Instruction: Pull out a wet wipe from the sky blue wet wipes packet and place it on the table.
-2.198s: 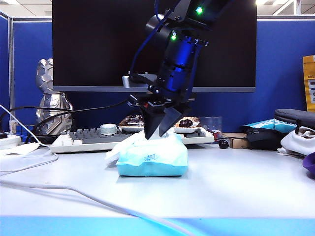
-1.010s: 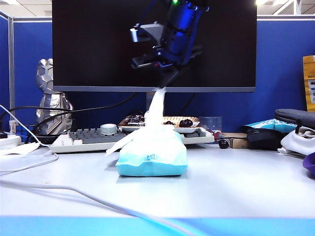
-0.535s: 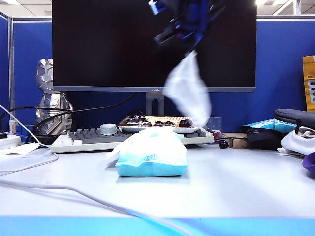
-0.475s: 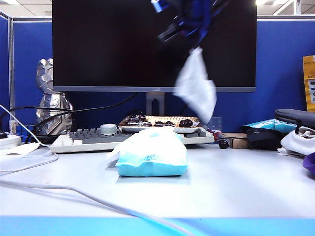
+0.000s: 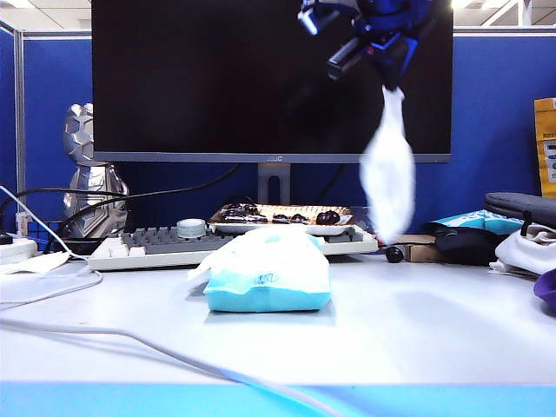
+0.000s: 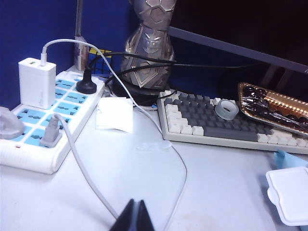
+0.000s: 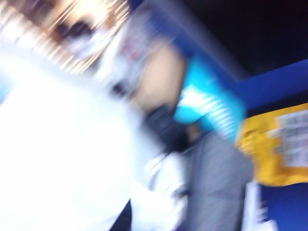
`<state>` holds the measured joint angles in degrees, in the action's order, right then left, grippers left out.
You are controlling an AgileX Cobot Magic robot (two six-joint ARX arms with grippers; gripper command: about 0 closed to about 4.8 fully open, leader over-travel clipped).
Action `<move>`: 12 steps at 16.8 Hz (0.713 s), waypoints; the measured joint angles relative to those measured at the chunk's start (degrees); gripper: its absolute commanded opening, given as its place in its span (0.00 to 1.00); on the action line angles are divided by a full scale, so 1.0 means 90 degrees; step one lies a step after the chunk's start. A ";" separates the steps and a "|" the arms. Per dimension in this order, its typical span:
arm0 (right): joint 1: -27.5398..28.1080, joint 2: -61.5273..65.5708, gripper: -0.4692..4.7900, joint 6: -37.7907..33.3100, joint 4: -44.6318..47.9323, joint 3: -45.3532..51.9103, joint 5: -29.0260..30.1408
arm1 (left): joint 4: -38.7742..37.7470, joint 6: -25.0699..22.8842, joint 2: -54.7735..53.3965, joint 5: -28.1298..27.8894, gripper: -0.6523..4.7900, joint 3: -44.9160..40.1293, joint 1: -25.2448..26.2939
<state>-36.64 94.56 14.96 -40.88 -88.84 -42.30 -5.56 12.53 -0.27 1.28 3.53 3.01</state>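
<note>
Right tool (image 5: 393,85) high above worktop (image 5: 417,330), clamped on wet wipe (image 5: 387,174) dangling beneath it; packet (image 5: 265,271) below, off to side. Left tool (image 6: 134,216) closed, low over worktop, empty.

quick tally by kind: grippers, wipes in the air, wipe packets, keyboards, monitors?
Right gripper, shut on wipe; left gripper, shut: 2
Wipe, hanging: 1
Packet: 1
Keyboard: 1
Monitor: 1
Total: 6
</note>
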 measured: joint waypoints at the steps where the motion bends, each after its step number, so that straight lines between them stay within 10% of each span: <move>1: 0.0000 0.0000 0.08 -0.0131 -0.0272 0.0002 0.0083 | 0.0002 0.0000 0.0000 0.0000 0.12 0.0000 0.0000; 6: 0.0236 0.0000 0.11 -0.0850 -0.1241 0.0005 0.1217 | 0.0000 0.0000 0.0000 0.0000 0.12 0.0000 0.0000; 8: 0.0279 0.0041 0.41 -0.1001 -0.1428 0.0007 0.1792 | 0.0000 0.0000 0.0000 0.0000 0.12 0.0000 0.0000; 10: 0.0282 0.0100 1.00 -0.1018 -0.1447 0.0007 0.1974 | 0.0000 0.0000 0.0000 0.0000 0.12 0.0000 0.0000; 12: 0.0282 0.0100 1.00 -0.1166 -0.1263 0.0007 0.1872 | 0.0002 0.0000 0.0000 0.0000 0.12 0.0000 0.0000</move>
<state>-34.11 95.46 4.47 -52.25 -88.77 -25.45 -5.54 12.53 -0.27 1.28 3.53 3.01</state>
